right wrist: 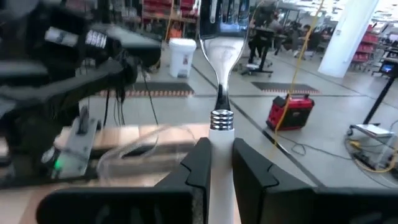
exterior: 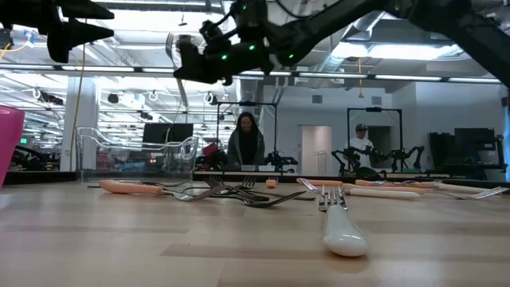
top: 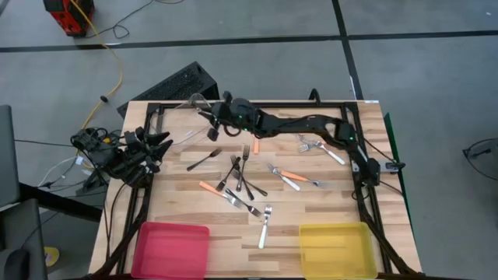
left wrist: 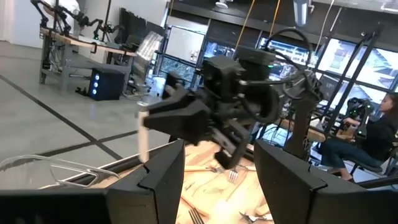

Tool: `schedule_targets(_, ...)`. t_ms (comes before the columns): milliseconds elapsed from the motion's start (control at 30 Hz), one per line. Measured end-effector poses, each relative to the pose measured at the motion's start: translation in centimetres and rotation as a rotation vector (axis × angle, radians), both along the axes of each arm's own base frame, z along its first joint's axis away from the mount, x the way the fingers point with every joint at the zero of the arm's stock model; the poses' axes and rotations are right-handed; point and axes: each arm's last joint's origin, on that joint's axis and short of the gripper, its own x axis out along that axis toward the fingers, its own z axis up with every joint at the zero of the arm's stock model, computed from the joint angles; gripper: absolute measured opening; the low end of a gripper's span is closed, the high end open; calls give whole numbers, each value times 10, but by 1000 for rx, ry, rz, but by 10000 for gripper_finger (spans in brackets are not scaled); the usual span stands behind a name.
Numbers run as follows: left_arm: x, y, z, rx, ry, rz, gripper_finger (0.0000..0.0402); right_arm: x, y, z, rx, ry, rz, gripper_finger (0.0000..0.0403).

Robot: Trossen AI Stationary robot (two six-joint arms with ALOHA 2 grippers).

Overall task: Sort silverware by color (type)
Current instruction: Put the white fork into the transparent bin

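At the table's far edge, your right gripper (top: 212, 118) is clamped on a white-handled fork (right wrist: 219, 93) above the clear bin (top: 180, 109); the other forks (top: 241, 183) lie mid-table. It looks light, stiff and slick, so keep pinching the handle near the collar. Left gripper (top: 159, 146) waits partly open at the left edge.

A robotics lab in a big industrial hall — grey concrete floor (top: 272, 19) with dark seams, other robot arm rigs (exterior: 382, 155) at twelve o'clock beyond the table, seated people (exterior: 245, 139) at benches, exposed ceiling lights.
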Motion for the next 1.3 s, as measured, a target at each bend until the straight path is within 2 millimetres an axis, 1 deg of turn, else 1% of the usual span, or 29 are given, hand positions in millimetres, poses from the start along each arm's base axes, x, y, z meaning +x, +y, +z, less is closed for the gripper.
schedule_targets(100,0,0,0,-6,-3,-1,178,9,-12,-7,40,-25,19,65)
schedule_targets(233,0,0,-1,-11,-4,-6,178,19,-23,-27,89,-10,29,65)
schedule_targets(300,0,0,-1,-11,-5,-10,178,22,-25,-35,117,8,26,65)
schedule_targets(400,0,0,-1,-11,-5,-10,178,23,-29,-41,153,8,17,65)
schedule_targets(667,0,0,-1,-11,-5,-10,178,21,-38,-44,171,19,-3,65)
schedule_targets(800,0,0,-1,-11,-4,-10,178,17,-46,-45,194,20,-44,66)
schedule_targets(933,0,0,-1,-11,-4,-9,178,13,-55,-51,241,61,-72,83)
schedule_targets(1033,0,0,-1,-11,-4,-9,178,10,-61,-54,253,94,-88,87)
schedule_targets(1300,0,0,-1,-12,-4,-6,179,9,-63,-55,256,99,-92,90)
